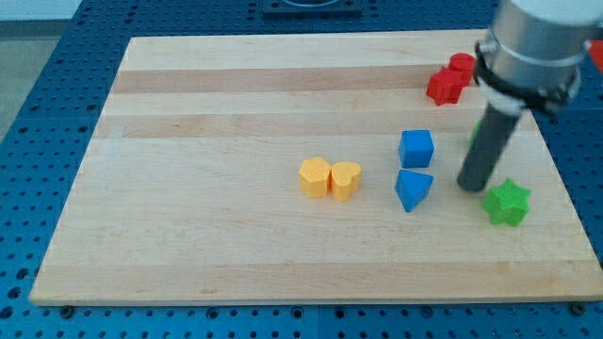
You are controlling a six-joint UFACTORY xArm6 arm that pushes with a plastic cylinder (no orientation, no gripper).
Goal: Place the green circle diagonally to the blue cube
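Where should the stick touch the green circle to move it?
I cannot grip, only push. The green circle is mostly hidden behind my rod; my tip sits below it in the view. I would probably press its round side from below in the view, towards the view's top.

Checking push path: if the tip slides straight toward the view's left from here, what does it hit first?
Probably the blue triangular block, roughly level with my tip; the blue cube sits nearer the view's top, likely missed.
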